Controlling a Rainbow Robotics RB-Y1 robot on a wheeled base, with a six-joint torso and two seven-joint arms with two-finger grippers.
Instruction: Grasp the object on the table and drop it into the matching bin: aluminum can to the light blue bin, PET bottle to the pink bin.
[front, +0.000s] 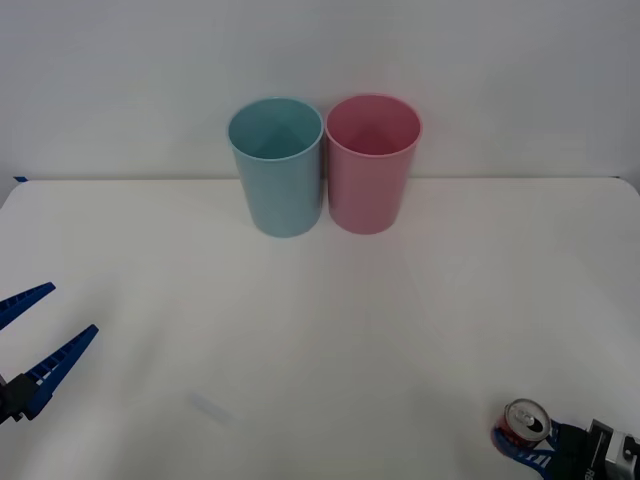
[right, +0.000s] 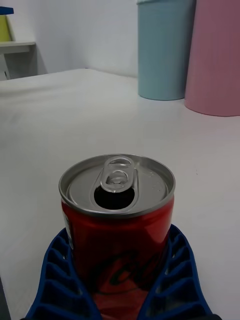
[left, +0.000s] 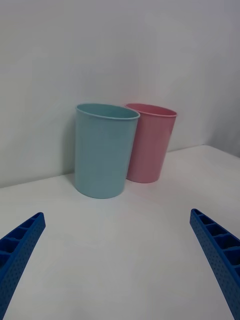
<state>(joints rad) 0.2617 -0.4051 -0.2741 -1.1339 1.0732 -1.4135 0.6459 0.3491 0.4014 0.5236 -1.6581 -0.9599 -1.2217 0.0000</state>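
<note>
The aluminum can (front: 526, 421), red with a silver lid and an opened pull tab, stands upright at the table's (front: 330, 330) front right corner. My right gripper (front: 522, 447) is shut on it; in the right wrist view the blue fingers (right: 60, 275) press against both sides of the can (right: 117, 182). The light blue bin (front: 277, 165) and the pink bin (front: 371, 162) stand side by side at the far middle of the table, the blue one on the left. My left gripper (front: 70, 310) hovers open at the front left, holding nothing.
A white wall rises behind the bins. Broad bare tabletop lies between the can and the bins. In the right wrist view a pale shelf (right: 15, 47) stands beyond the table's edge.
</note>
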